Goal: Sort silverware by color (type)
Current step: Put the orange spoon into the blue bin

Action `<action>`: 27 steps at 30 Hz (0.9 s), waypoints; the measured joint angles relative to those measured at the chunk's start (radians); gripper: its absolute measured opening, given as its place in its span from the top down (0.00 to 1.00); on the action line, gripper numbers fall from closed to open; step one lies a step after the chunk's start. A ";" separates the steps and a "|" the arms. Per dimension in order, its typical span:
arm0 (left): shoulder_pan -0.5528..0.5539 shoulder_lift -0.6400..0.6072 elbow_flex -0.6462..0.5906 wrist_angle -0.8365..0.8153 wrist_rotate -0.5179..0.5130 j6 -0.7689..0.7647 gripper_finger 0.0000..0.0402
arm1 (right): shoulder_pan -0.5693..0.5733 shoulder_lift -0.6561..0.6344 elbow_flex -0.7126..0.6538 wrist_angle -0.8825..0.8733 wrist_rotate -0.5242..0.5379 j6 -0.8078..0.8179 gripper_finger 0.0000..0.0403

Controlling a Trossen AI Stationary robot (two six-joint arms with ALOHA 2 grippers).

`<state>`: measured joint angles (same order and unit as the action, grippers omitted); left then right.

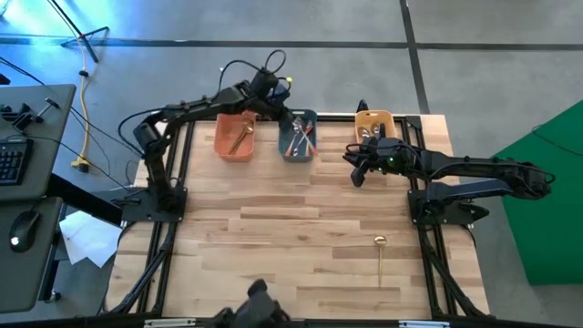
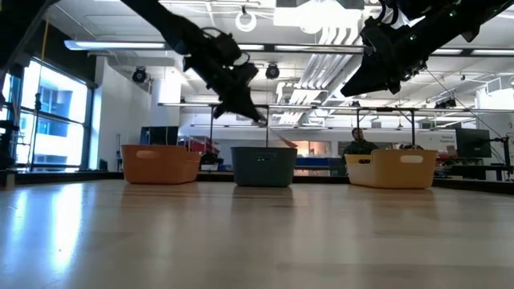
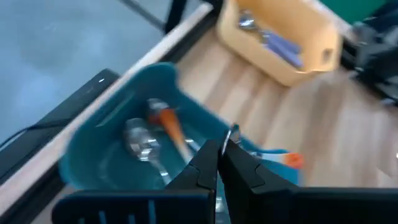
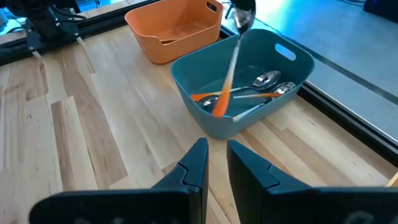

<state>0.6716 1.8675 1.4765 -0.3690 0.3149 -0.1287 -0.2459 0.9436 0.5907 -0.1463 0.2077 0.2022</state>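
Note:
My left gripper (image 1: 291, 117) hovers over the slate-blue tray (image 1: 284, 150) at the far edge. It is shut on a silver spoon with an orange-red handle (image 4: 231, 62). Several more orange-handled spoons (image 4: 261, 84) lie in that tray. The orange tray (image 1: 223, 146) holds a gold spoon (image 1: 240, 137). The yellow tray (image 1: 373, 117) holds purple-handled spoons (image 3: 280, 43). Another gold spoon (image 1: 380, 255) lies flat on the table at the near right. My right gripper (image 1: 357, 175) hangs above the table near the yellow tray, its fingers (image 4: 216, 155) a narrow gap apart and empty. My left gripper pinches the spoon at its silver bowl end (image 3: 234, 133) between the two fingertips, coming from above. The spoon hangs below the fingers, slanting, with its orange handle end (image 4: 221, 109) still above the blue tray.
The three trays stand in a row along the far edge, orange left, blue middle, yellow right. Bare wood lies between them and the near edge. Black frame rails run along both table sides.

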 joint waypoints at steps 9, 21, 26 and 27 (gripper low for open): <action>0.073 0.078 0.000 0.006 -0.013 0.018 1.00 | 0.000 0.000 0.000 -0.002 0.000 -0.001 0.89; 0.038 0.084 -0.007 0.014 0.001 0.052 1.00 | 0.000 0.000 0.000 0.006 0.000 -0.002 0.89; 0.028 0.084 -0.007 0.017 -0.006 0.052 1.00 | 0.000 0.000 0.000 0.015 0.000 -0.002 0.89; 0.028 0.085 -0.007 0.015 -0.010 0.052 1.00 | 0.000 0.000 0.000 0.015 0.000 -0.002 0.89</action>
<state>0.6992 1.9522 1.4696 -0.3541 0.3052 -0.0766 -0.2459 0.9436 0.5907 -0.1312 0.2073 0.2001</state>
